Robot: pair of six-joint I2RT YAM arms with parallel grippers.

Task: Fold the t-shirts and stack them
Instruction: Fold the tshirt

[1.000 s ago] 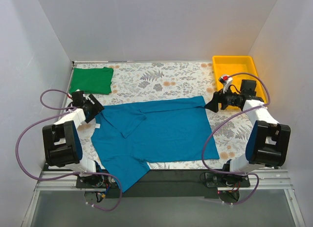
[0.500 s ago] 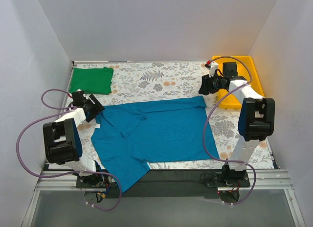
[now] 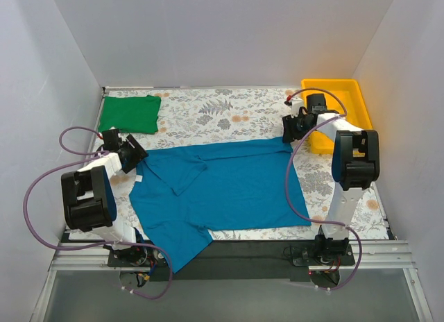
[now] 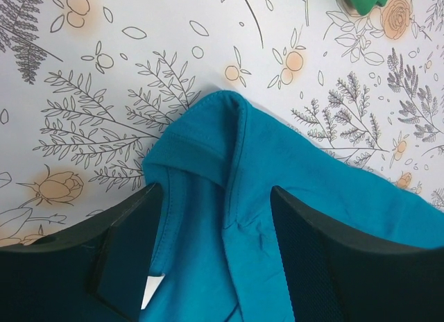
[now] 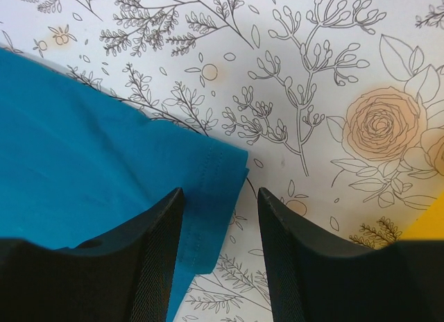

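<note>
Left wrist: left pincer (image 4: 215,197) spread over teal-blue t-shirt (image 4: 333,211); right pincer (image 5: 220,197) likewise spread.

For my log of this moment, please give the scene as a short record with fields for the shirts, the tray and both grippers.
teal shirt: spread on the table, one sleeve folded inward, near-left part over the near edge
green shirt: folded, far-left corner
tray: yellow, far-right corner
left gripper: open, fingers either side of the teal shirt's far-left corner
right gripper: open, over the teal shirt's far-right corner
stack: not yet made, shirts lie apart
</note>
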